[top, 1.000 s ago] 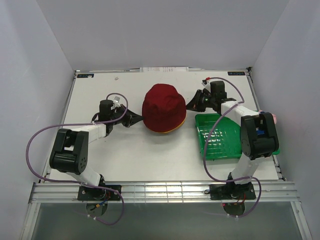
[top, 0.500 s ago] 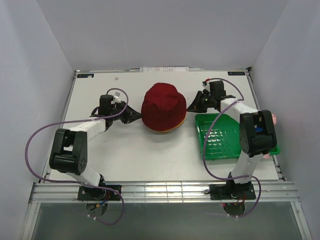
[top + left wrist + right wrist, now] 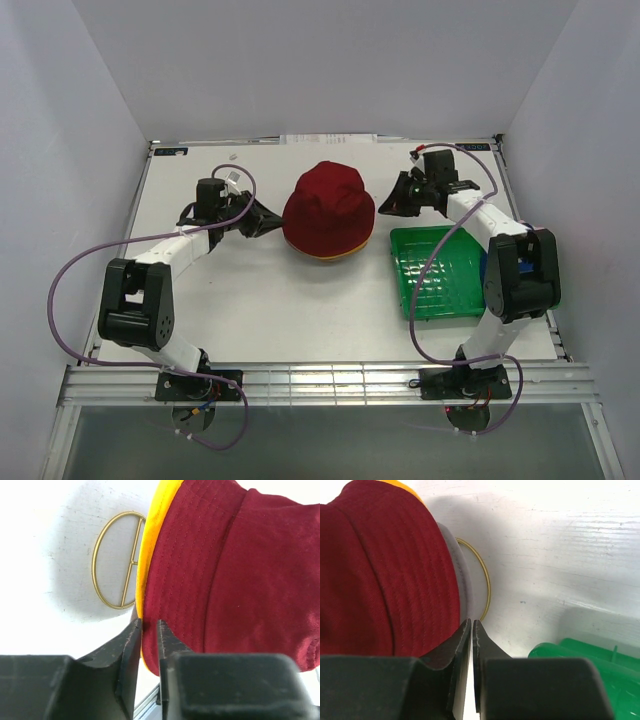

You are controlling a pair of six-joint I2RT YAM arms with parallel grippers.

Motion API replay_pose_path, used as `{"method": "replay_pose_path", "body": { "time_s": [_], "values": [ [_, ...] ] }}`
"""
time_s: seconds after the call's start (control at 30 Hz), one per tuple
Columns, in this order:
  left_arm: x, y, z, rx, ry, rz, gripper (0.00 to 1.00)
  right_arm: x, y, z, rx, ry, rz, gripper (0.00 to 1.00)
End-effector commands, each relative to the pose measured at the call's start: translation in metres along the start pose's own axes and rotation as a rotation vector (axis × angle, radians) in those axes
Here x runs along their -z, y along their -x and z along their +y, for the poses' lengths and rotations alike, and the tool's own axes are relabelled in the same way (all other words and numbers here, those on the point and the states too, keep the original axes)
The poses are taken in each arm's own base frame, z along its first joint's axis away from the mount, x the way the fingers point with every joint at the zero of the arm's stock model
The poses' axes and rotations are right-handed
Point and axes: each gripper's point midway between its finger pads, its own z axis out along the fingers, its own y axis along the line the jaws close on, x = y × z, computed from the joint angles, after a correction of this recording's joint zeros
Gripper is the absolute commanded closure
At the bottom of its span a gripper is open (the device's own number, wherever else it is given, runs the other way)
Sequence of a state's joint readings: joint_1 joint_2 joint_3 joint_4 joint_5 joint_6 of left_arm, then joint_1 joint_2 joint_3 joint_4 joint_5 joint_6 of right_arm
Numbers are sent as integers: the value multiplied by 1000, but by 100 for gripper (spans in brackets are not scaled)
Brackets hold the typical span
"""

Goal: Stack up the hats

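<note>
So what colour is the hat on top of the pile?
The hat on top is dark red; the top external view shows it best.

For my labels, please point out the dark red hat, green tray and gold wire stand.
dark red hat [image 3: 328,205]: top view, crown
green tray [image 3: 440,272]: top view, floor
gold wire stand [image 3: 131,562]: left wrist view, crossbar

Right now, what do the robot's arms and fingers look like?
Left arm and right arm are alike: white links joined by boxy black joints, each trailing a looping purple cable. The right arm's elbow block shows a blue patch. The fingers are matte black wedges.
</note>
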State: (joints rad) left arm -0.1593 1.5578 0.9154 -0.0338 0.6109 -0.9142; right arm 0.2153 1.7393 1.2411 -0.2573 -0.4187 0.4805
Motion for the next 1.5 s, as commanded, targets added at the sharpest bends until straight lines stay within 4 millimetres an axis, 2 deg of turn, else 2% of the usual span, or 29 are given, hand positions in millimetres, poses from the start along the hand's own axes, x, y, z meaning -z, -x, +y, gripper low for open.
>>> {"method": "replay_pose_path", "body": {
  "time_s": [0.0, 0.1, 0.13, 0.27, 0.37, 0.43, 0.47, 0.5, 0.63, 0.67, 0.73, 0.77, 0.83, 0.87, 0.93, 1.07, 1.17, 1.4, 1.47],
  "values": [
    [11, 2, -19, -56, -45, -14, 67, 25, 23, 18, 70, -4, -71, 89],
    [12, 2, -17, -60, -38, -18, 58, 35, 27, 23, 86, -10, -80, 87],
    [13, 2, -17, -69, -36, -23, 51, 38, 30, 26, 96, -8, -88, 87],
    [19, 10, -21, -119, -28, -63, 38, 56, 36, 32, 130, -37, -112, 83],
    [26, 16, -26, -164, -17, -87, 34, 71, 36, 31, 150, -82, -128, 80],
    [32, 20, -32, -188, -6, -105, 33, 86, 37, 32, 167, -111, -146, 74],
    [35, 22, -35, -213, -7, -115, 32, 92, 33, 20, 166, -178, -143, 68],
    [38, 23, -35, -217, 5, -122, 32, 105, 34, 19, 171, -212, -170, 65],
    [55, 32, -59, -283, -17, -171, 31, 147, 22, -14, 133, -443, -235, 48],
    [61, 33, -67, -298, -35, -184, 31, 165, 18, -23, 125, -516, -271, 43],
    [66, 31, -78, -308, -66, -180, 31, 176, 3, -44, 92, -617, -275, 40],
    [68, 31, -84, -315, -87, -182, 31, 195, 4, -57, 81, -715, -330, 35],
    [70, 28, -90, -316, -108, -171, 31, 209, -8, -79, 64, -828, -345, 30],
    [71, 28, -92, -320, -113, -172, 31, 225, -6, -90, 58, -910, -385, 27],
    [72, 27, -93, -321, -120, -166, 31, 239, -10, -105, 67, -1013, -389, 25],
    [72, 21, -93, -307, -129, -141, 31, 251, -8, -130, 57, -1157, -364, 20],
    [75, 18, -93, -302, -128, -138, 31, 260, 1, -139, 27, -1218, -372, 18],
    [74, 16, -89, -280, -112, -124, 31, 271, 29, -135, -48, -1215, -455, 17],
    [75, 15, -91, -283, -109, -127, 31, 276, 32, -141, -62, -1249, -454, 14]
  ]
}}
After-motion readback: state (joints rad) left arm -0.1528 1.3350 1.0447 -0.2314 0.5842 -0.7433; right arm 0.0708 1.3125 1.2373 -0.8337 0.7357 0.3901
